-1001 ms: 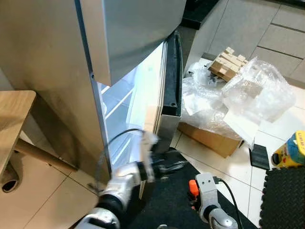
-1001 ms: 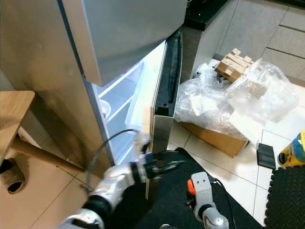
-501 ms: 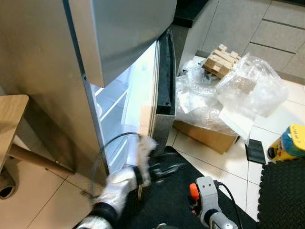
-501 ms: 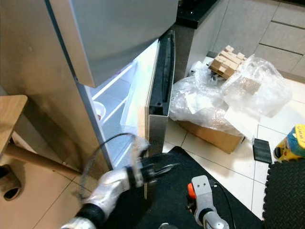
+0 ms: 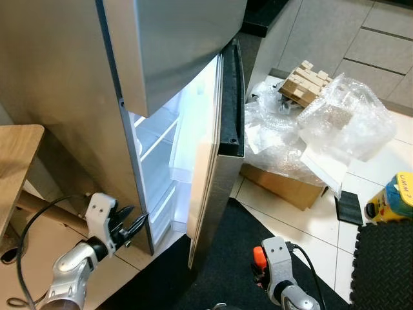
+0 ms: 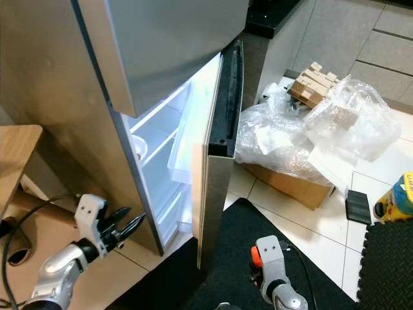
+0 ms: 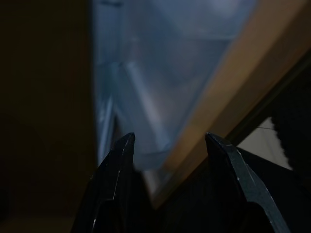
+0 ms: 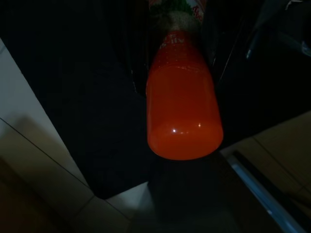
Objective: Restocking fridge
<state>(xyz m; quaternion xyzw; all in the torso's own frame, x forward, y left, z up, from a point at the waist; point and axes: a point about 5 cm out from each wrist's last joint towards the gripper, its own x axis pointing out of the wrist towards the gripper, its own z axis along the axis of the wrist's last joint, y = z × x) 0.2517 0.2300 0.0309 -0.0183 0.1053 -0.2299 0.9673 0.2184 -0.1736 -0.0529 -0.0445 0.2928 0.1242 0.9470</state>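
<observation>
The steel fridge (image 5: 64,84) has its lower door (image 5: 216,187) standing partly open, edge toward me. Lit white shelves and a clear door bin (image 5: 184,155) show in the gap. My left gripper (image 5: 131,224) is low at the left, just outside the fridge body's front corner, open and empty. In the left wrist view its fingers (image 7: 116,170) point into the lit interior. My right gripper (image 8: 180,82) is low in front of me over the black mat, shut on an orange bottle (image 8: 183,104). The bottle's orange end (image 5: 258,257) peeks beside the right wrist.
A wooden table (image 5: 16,161) stands at the left. Right of the door lie a cardboard box (image 5: 284,184) under bubble wrap (image 5: 335,123), wooden blocks (image 5: 306,81) and a yellow container (image 5: 393,197). A black mat (image 5: 226,245) covers the floor below the door.
My left gripper has left the door's lower edge and swung left to the fridge's front corner. The door stands as wide as before. The right arm has stayed put.
</observation>
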